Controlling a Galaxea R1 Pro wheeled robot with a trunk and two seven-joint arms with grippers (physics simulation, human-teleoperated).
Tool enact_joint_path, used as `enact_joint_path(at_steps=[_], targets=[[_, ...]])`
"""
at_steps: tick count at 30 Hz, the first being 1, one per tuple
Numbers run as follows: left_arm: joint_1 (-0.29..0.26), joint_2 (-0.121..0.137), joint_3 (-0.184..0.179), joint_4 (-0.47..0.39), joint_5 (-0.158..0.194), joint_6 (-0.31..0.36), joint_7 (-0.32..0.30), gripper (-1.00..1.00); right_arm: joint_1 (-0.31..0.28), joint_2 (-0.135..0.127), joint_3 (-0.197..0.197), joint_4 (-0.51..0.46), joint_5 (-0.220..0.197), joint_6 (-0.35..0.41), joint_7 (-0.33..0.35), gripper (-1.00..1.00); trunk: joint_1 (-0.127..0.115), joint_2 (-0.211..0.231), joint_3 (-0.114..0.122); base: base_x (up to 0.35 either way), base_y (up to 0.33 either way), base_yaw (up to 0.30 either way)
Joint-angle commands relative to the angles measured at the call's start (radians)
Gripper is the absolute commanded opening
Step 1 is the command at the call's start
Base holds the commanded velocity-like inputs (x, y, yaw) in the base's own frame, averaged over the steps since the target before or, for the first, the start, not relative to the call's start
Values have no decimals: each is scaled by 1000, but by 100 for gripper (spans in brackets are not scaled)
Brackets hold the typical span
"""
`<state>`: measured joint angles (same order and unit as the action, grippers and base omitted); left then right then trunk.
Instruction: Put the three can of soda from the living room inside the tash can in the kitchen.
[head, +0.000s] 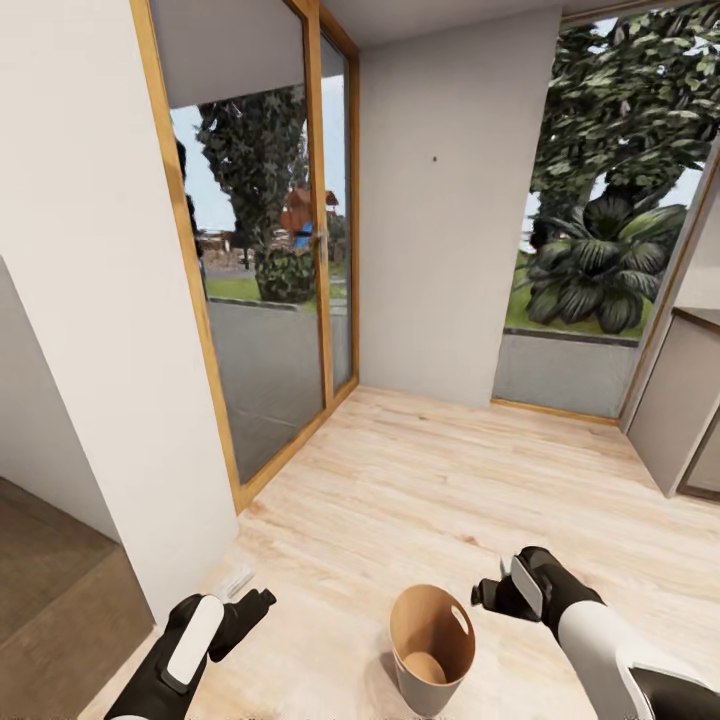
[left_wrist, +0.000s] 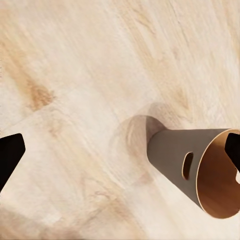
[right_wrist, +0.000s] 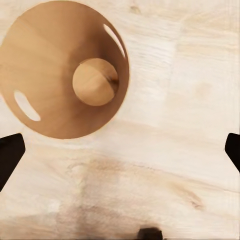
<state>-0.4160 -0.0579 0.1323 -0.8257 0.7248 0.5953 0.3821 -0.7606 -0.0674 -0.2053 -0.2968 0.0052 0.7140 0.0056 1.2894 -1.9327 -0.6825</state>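
Room: the kitchen, with a pale wood floor (head: 430, 470), wood-framed glass doors (head: 270, 270) at the left and a grey lower cabinet (head: 685, 400) at the right edge.
Bin: the tash can (head: 430, 650) stands upright on the floor, close in front of the robot and between its two arms. The right wrist view looks straight down into it (right_wrist: 60, 65); the tan interior appears bare, no can inside.
Left tool: the left tool (head: 240, 610) hangs low beside the bin, fingers spread wide, nothing between them.
Right tool: the right tool (head: 492, 596) sits just beside the rim and slightly above it, fingers spread wide, nothing held.
Cans: none seen here.
Step in hand: judged to be at the bin with no can to deposit.
Next move: likely calls for going to the living room to fetch a can.
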Motion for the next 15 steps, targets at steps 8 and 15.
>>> enact_joint_path(at_steps=[8, 15], targets=[[2, -1, -2, 0, -4, -2, 3, 100, 0, 4, -20, 20, -9, -4, -1, 100, 31, -56, -25, 0, 0, 0], [4, -2, -4, 0, -5, -3, 3, 100, 0, 5, -22, 22, -10, -10, -1, 100, 58, -105, -47, 0, 0, 0]])
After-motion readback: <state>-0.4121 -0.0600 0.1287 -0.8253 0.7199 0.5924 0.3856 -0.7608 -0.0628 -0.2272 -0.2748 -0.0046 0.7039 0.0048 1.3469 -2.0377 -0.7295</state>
